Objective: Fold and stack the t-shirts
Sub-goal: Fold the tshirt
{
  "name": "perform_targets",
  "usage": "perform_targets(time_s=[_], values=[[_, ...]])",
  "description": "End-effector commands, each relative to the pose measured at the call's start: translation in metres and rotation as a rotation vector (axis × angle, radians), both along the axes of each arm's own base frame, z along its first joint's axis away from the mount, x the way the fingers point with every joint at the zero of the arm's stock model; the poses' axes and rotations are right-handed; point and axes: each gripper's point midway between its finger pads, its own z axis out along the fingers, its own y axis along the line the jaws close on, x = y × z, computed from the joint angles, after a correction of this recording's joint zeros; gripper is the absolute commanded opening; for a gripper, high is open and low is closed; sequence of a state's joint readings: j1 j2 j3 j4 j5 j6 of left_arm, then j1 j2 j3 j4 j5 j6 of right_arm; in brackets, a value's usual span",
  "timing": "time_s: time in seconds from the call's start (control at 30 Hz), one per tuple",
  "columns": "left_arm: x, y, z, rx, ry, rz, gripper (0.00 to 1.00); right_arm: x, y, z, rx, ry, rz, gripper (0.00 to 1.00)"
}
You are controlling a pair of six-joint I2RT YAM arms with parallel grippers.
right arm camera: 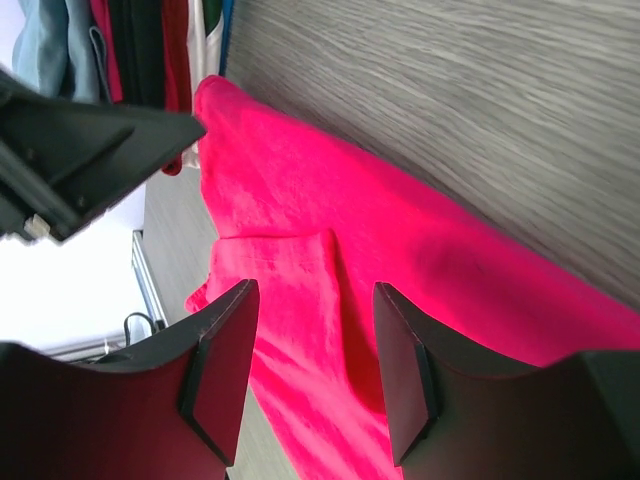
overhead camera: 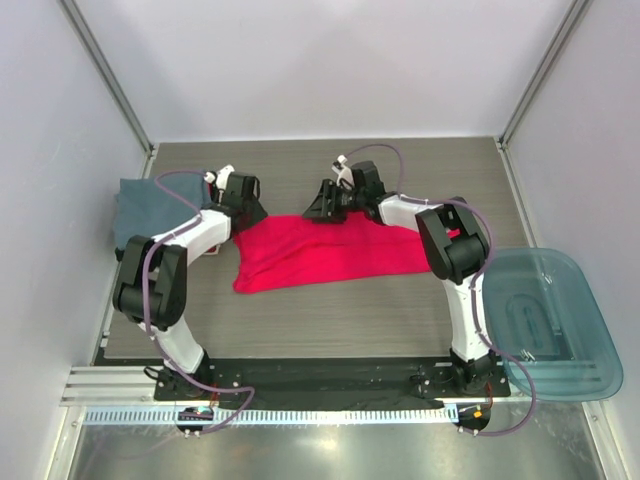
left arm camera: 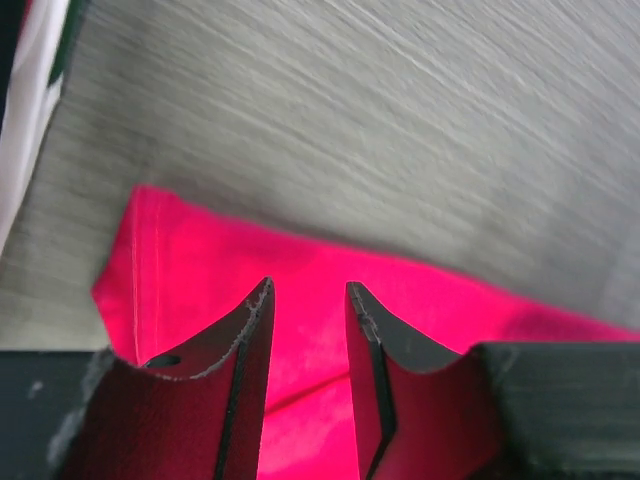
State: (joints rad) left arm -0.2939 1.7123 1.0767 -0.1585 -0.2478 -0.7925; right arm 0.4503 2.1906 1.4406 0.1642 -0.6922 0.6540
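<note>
The left hand (left arm camera: 309,283) and right hand (right arm camera: 315,285) both gape, seemingly just above the red-pink t-shirt (overhead camera: 320,255).

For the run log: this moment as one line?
shirt: red-pink t-shirt on table | left gripper: open over it | right gripper: open over it | pile: blue-grey t-shirt at left edge

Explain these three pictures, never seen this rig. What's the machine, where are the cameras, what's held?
Two small robot arms, the left arm and the right arm, are bolted at the near edge of the table. The wide picture comes from a fixed camera above and behind them. The other two come from a camera on each wrist, showing the left fingers and the right fingers. On the table lies a rumpled red-pink t-shirt, with a blue-grey shirt at the far left. A teal tub sits off the right edge. Both pairs of fingers stand apart above the red-pink t-shirt; nothing is held.
</note>
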Motion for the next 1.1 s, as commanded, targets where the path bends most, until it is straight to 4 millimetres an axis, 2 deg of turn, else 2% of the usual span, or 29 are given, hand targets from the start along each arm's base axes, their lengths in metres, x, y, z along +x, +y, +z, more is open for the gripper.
perform_targets(time_s=[0.0, 0.3, 0.63, 0.9, 1.0, 1.07], values=[[0.013, 0.010, -0.006, -0.012, 0.039, 0.046, 0.35, 0.002, 0.015, 0.009, 0.044, -0.014, 0.051, 0.55], [0.007, 0.026, -0.044, 0.025, 0.163, 0.077, 0.34, -0.015, 0.037, -0.002, 0.081, 0.013, 0.129, 0.54], [0.007, 0.034, -0.048, 0.093, 0.182, 0.061, 0.33, -0.028, 0.046, 0.001, 0.099, -0.006, 0.210, 0.52], [0.008, 0.035, -0.049, 0.108, 0.185, 0.049, 0.32, -0.042, 0.041, -0.026, 0.017, 0.028, 0.249, 0.54], [0.008, 0.035, -0.049, 0.112, 0.185, 0.043, 0.32, -0.048, 0.041, -0.031, 0.001, 0.042, 0.267, 0.52], [0.008, 0.036, -0.049, 0.116, 0.186, 0.042, 0.32, -0.053, 0.041, -0.027, 0.009, 0.042, 0.282, 0.47]])
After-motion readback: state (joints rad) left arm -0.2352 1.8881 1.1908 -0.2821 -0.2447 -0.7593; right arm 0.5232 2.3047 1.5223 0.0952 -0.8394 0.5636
